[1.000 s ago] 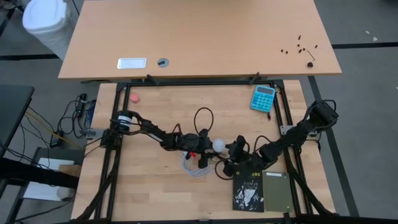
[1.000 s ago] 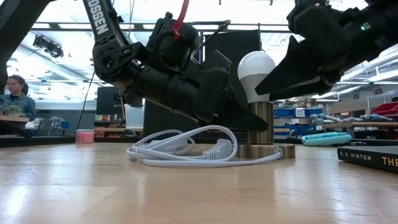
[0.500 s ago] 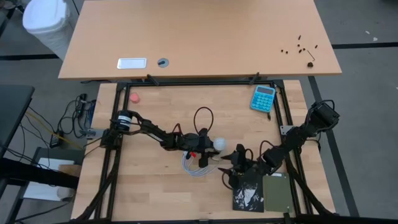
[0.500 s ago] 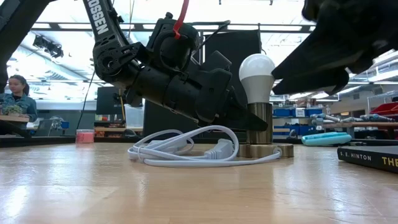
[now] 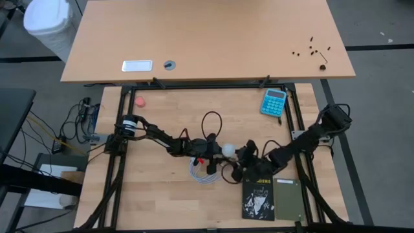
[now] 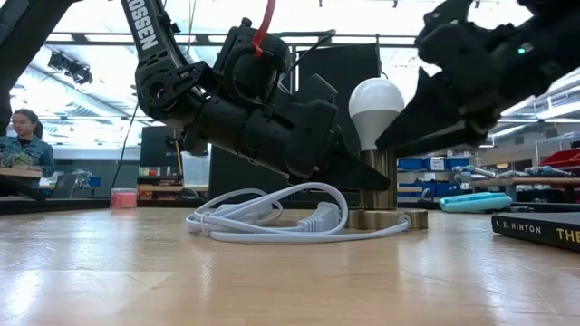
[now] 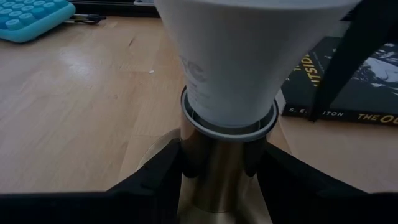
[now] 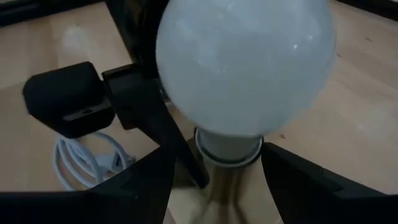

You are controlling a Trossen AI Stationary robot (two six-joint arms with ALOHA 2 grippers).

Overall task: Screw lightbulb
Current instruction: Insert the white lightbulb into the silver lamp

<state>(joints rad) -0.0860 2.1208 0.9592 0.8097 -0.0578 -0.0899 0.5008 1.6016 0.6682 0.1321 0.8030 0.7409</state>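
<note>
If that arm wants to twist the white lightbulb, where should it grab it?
Probably around the lightbulb's round white head, coming in from the side with one finger on each flank. It stands upright in the brass socket, which the left gripper clamps, so only the head is free. The right gripper straddles it.

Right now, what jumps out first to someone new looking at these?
The white lightbulb standing upright in a brass socket at the table's centre, with both dark grippers crowded on it. The left gripper is shut on the socket stem just below the bulb; the right gripper straddles the bulb from the other side. Beside them lies a coiled white cable, with a blue calculator off at the far right.
</note>
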